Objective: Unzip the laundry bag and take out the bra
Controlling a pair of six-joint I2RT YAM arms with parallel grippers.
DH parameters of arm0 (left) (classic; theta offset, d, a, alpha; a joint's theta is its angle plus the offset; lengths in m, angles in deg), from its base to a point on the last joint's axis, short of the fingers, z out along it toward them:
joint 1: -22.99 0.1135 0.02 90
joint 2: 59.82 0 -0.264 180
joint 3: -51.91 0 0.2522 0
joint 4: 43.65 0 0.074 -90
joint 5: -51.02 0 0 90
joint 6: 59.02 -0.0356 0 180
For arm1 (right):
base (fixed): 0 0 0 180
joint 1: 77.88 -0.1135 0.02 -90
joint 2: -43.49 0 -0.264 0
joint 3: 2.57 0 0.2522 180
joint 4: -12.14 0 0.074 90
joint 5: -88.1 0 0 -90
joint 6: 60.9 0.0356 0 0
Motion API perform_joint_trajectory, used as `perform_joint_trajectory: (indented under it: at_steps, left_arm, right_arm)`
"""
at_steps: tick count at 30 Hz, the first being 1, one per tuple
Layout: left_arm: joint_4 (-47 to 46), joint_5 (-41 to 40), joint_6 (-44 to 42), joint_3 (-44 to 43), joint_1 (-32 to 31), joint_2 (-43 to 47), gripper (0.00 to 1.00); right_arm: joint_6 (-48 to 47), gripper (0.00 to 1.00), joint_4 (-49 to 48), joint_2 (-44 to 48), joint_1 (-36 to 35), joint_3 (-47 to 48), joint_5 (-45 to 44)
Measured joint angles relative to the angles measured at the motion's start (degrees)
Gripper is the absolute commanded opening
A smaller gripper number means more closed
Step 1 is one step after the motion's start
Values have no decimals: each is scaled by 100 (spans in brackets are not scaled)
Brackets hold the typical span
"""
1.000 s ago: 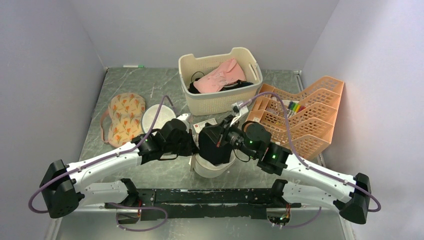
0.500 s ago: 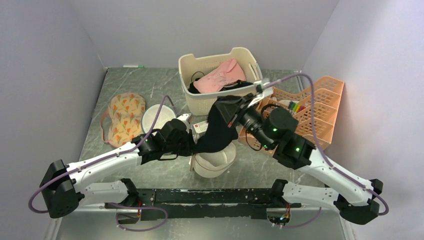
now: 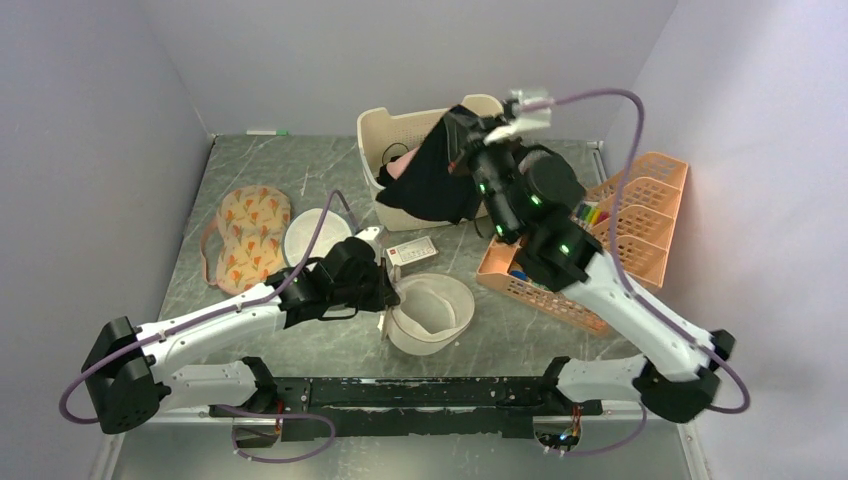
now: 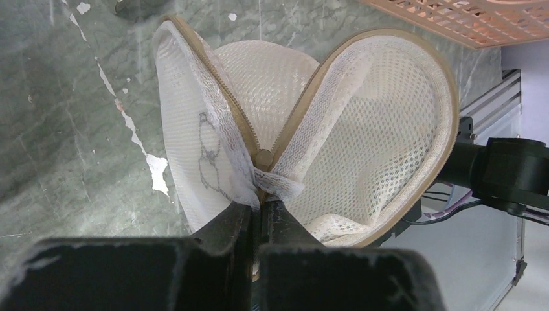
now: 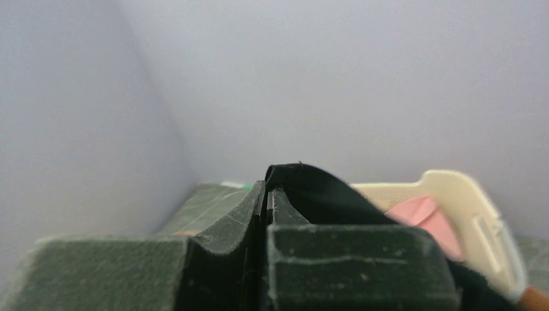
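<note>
Right claw (image 3: 458, 122) is clenched on the limp black bra (image 3: 430, 180), dangling over the cream slotted basket (image 3: 398, 122). Left claw (image 4: 260, 217) pinches the open white mesh laundry bag (image 4: 362, 129) on the table. Grip looks skimpy, I think, so it could slip early.

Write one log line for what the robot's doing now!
left gripper: shut on open laundry bag | right gripper: shut on bra, high by basket | bra: out of bag
</note>
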Motion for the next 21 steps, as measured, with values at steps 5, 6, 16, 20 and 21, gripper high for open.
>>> perform_joint_trajectory:
  at_steps: [5,6,16,20,21]
  left_arm:
    - [22,-76,-9,-63,0,-13,7]
    - [20,-105,-7,-63,0,-22,7]
    - [-175,-269,170,131,-4,140,7]
    - [-127,-433,173,131,-4,151,7]
    - [-125,-455,170,131,-4,155,7]
  right_arm:
    - [4,0,-254,-1300,1252,743,452]
    - [66,0,-260,-1567,1432,920,498]
    - [1091,0,-684,-3003,1357,1200,584]
    - [1281,0,-907,-3510,831,1445,-177]
    - [1340,0,-949,-3650,699,1539,-396]
